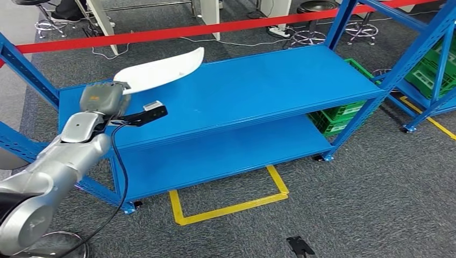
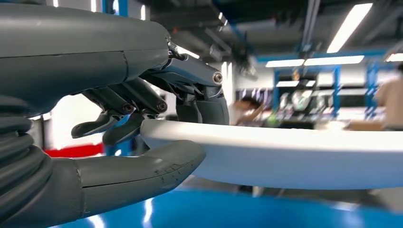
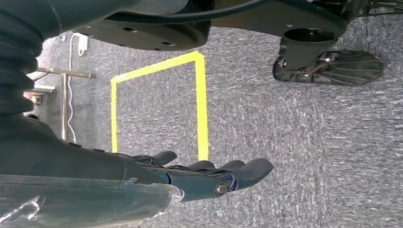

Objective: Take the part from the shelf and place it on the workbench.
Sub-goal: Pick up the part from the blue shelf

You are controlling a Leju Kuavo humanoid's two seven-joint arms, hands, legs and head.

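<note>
From above, the left hand (image 1: 105, 98) holds the white part (image 1: 161, 70) by its near end, over the back-left corner of the blue shelf (image 1: 258, 86). Close behind that wrist, its thumb (image 2: 157, 164) presses under the part (image 2: 285, 152) and its dark fingers (image 2: 199, 90) curl over the top edge. At the other wrist, the right hand (image 3: 209, 175) hangs over grey carpet near a yellow tape outline (image 3: 202, 104), fingers nearly straight, holding nothing.

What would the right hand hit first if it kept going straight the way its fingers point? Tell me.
Probably the grey carpet floor. The right hand hangs open with nothing between its fingers and the carpet, though depth is hard to judge here.
</note>
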